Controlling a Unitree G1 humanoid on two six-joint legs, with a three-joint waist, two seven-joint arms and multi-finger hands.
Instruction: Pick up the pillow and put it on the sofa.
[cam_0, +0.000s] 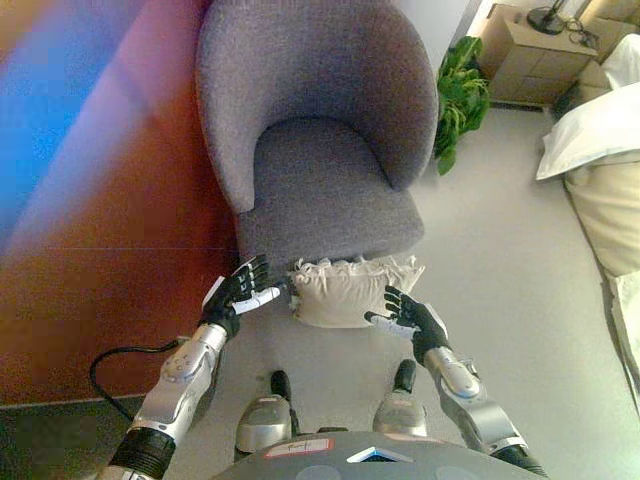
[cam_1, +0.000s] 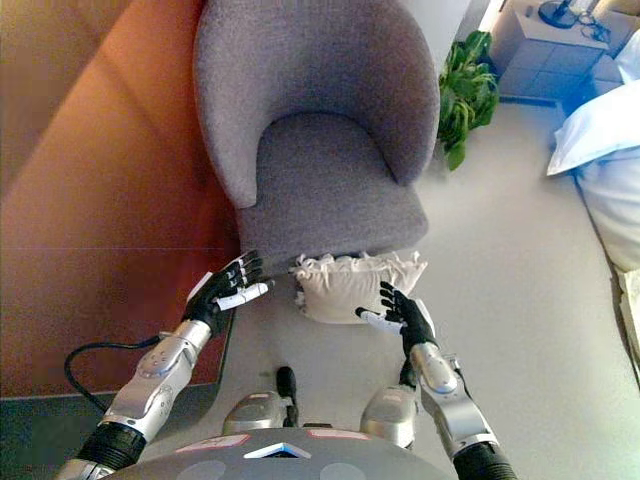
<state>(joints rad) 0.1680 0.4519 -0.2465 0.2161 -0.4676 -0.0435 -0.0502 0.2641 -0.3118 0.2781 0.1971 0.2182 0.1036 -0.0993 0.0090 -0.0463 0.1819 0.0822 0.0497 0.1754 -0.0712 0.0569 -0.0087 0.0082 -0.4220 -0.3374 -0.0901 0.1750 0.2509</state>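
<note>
On pale smooth floor (cam_0: 500, 290), against a grey fabric sofa's (cam_0: 320, 150) front edge, leans a frilled cream pillow (cam_0: 345, 290); each robot hand, left (cam_0: 240, 290) and right (cam_0: 410, 315), open beside it.

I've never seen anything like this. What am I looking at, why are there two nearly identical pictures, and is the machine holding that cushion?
Both pictures come from a stereo camera on a humanoid robot's head, looking down; the left eye view and right eye view differ only slightly. Its two silver arms end in dark hands. A cream pillow lies on the floor against the front of a grey sofa. The left hand and right hand are open on either side of it, holding nothing yet. A green plant and part of a bed show to the right.
</note>
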